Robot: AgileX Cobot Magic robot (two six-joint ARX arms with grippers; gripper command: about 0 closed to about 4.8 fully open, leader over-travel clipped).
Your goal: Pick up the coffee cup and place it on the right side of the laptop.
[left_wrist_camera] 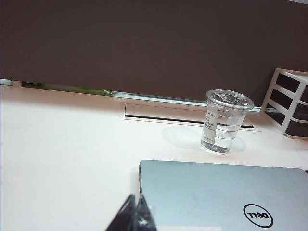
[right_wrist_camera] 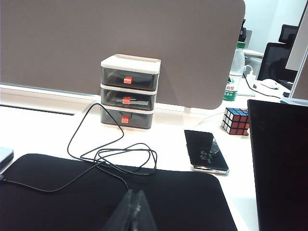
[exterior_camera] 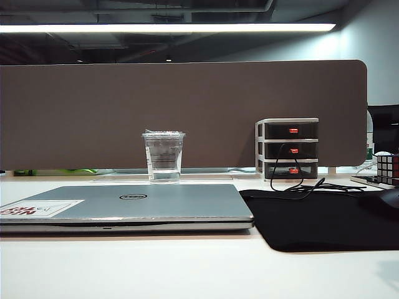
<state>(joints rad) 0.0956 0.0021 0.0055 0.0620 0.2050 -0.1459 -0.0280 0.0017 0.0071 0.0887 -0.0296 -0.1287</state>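
Coffee cup upright, frame centre, behind laptop (untouched). My left hand nearer, pinched closed, empty, cup up-right of it; right hand closed, empty, over black mat.

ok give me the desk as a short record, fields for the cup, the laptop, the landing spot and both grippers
coffee cup: upright, lidded, behind the laptop
laptop: closed, lid up
landing spot: black mat with cable right of the laptop
left gripper: shut, near the laptop's corner
right gripper: shut, over the mat
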